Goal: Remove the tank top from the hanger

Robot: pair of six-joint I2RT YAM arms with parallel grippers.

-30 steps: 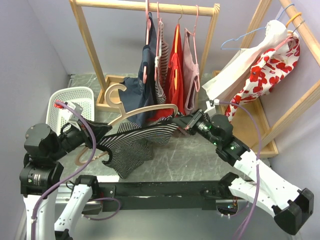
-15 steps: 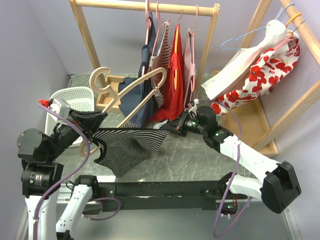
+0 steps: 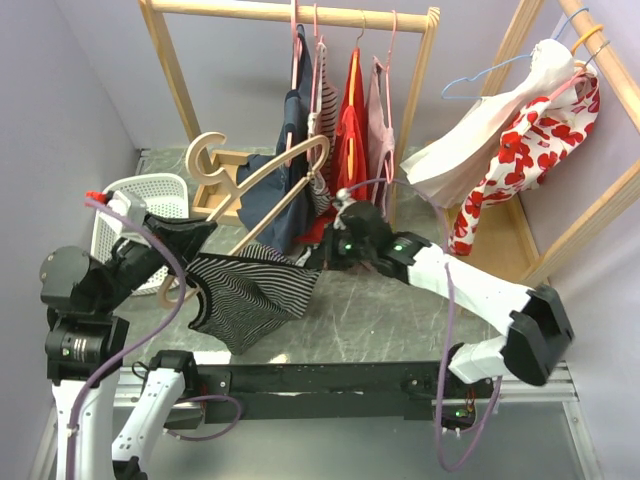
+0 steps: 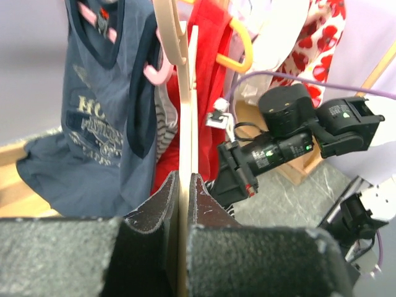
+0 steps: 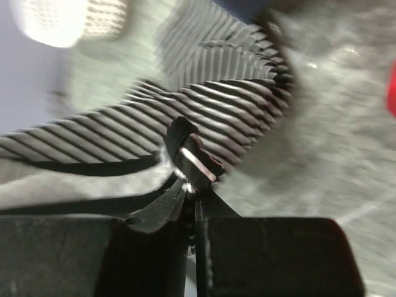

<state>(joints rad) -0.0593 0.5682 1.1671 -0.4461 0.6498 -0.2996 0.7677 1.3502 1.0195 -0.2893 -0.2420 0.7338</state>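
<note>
Soft even light, right wrist view apparently motion-blurred

Black-and-white striped tank top point(image 3: 250, 300) sags, stretched, over the table's near-left area; pale wooden hanger point(image 4: 185, 124) tilts above.

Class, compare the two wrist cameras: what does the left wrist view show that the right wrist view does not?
Only the left wrist view: the wooden hanger clamped between the left fingers, the navy tank top and red garment hanging behind, and the right arm. Only the right wrist view: the striped tank top pinched in the right fingers, and a blurred white basket. Both: the grey marbled tabletop.
</note>
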